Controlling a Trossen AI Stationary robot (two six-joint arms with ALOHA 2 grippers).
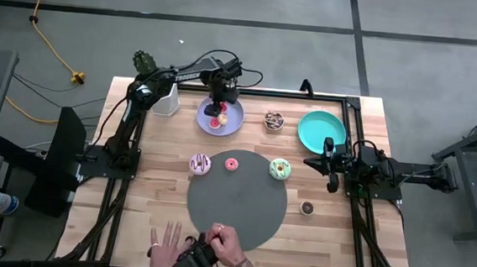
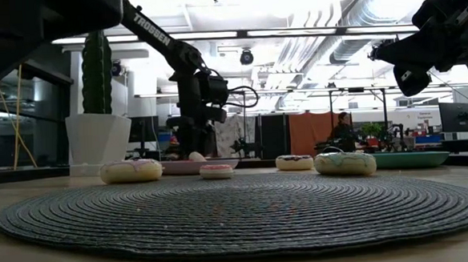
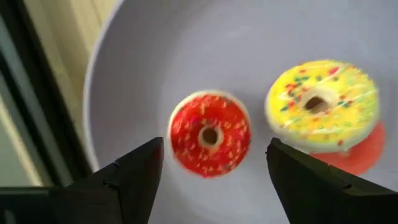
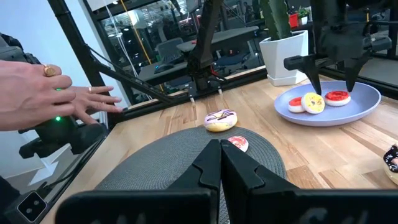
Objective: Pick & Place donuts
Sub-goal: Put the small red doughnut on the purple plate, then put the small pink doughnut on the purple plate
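In the left wrist view, the left claw (image 3: pixel 211 177) stands wide: its two dark fingers (image 3: pixel 134 177) rise from the lower edge of the frame with a clear gap between them, and the red donut (image 3: pixel 209 134) lies flat in that gap, just above the fingertips, touching neither. It is a ring, so it has no long axis to line up with; what counts is that it sits centred between the fingers and a little beyond them. Right of it, in the upper right of the frame, a yellow sprinkled donut (image 3: pixel 322 102) leans on a pink one (image 3: pixel 360 155), close to the right-hand finger. All three rest on the lavender plate (image 3: pixel 155 50).

In the high view the left claw (image 1: pixel 220 107) hangs over that plate (image 1: pixel 234 123) at upper centre, so the left arm is plainly the nearer one here. The red donut looks released, so I judge the next move to be a straight lift clear of the plate, keeping away from the yellow donut.

Farther down the frame, three donuts lie along the upper rim of the grey mat (image 1: pixel 236 205): white-purple (image 1: pixel 200 164), pink (image 1: pixel 231 163) and green (image 1: pixel 280 168). The right claw (image 1: pixel 334 167), pinched tight with nothing in it, waits at centre right above the surface (image 1: pixel 383 236), near the green donut. A person's hands (image 1: pixel 205 247) rest at the bottom edge.
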